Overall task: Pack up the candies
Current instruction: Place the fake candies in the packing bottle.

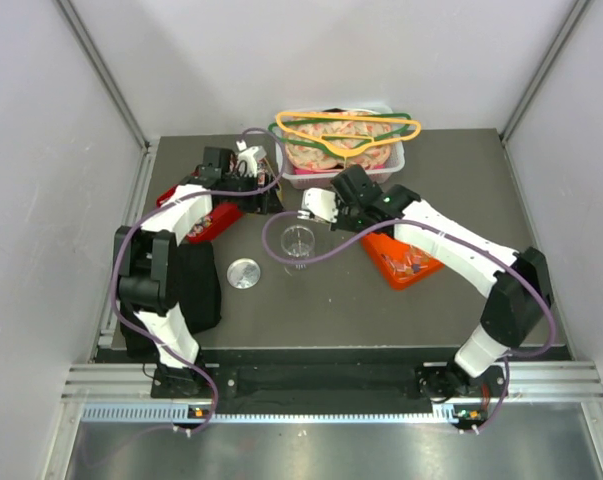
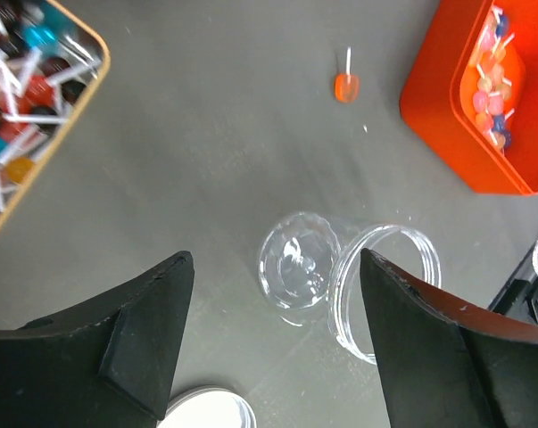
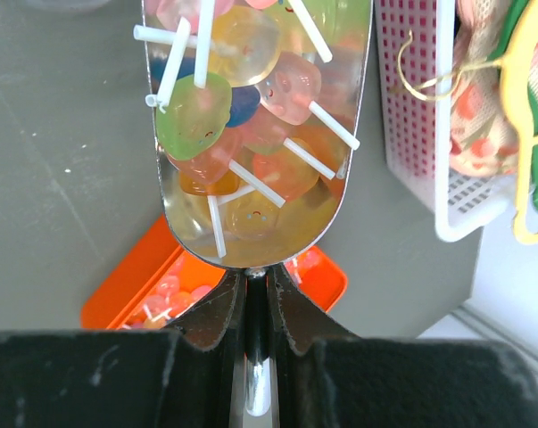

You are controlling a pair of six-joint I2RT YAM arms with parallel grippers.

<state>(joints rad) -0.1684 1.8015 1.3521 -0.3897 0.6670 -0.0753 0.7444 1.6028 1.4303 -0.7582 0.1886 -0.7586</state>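
Left claw point(image 2: 276, 259): fingers spread wide, nothing between them but air. Jar point(image 2: 340, 276) sits right below the gap, against the right finger; lid point(image 2: 206, 412) lies by the left finger, apart from the jar.
Room ahead of left claw: bare table point(image 2: 206, 134), bounded far left by a tan-rimmed tray point(image 2: 95, 76) and far right by the orange tray point(image 2: 438, 98). 1 loose candy point(image 2: 345, 87) lies in that stretch, near the orange tray.
Right claw point(image 3: 255, 276): fingers pressed together on the handle of a scoop point(image 3: 251, 254).
Contents: scoop heaped with candies point(image 3: 251, 134), white sticks poking out at all angles, just ahead of the right claw. More in both trays. Basket point(image 3: 411, 107), right of the scoop, holds hangers point(image 3: 527, 178).
Views: top view shows the jar upright between the 2 claws. Only the right wrist shows the scoop's load; only the left wrist shows the loose candy.
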